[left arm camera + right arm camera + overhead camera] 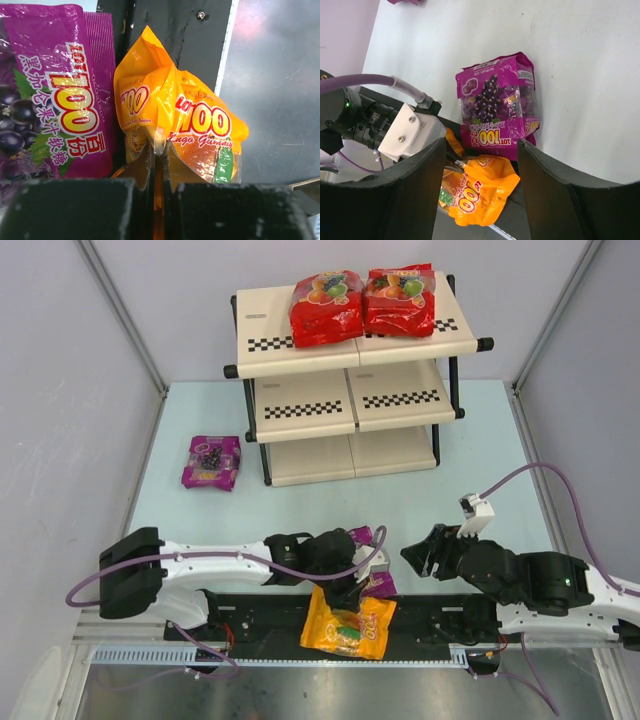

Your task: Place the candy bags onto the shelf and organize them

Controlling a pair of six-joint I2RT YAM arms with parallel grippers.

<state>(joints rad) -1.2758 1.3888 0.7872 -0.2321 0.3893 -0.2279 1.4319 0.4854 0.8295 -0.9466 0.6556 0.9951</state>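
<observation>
From above, two glossy red candy pouches (326, 308) (400, 302) lie side by side on the top tier of the cream, checker-striped shelf (300, 405). A purple pouch (211, 462) lies on the pale table (480, 440) to the left of it.

In the left wrist view, the left gripper (159, 155) pinches the crinkled orange-yellow mango pouch (200, 130), and a second purple pouch (55, 100) lies just beside it.

In the right wrist view, the right gripper (481, 145) hangs with its jaws apart and nothing between them, above those two pouches.

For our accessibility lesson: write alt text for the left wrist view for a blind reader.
The left gripper is shut on the crumpled edge of an orange candy bag, seen close up. A purple candy bag lies just to its left in the picture.
</observation>
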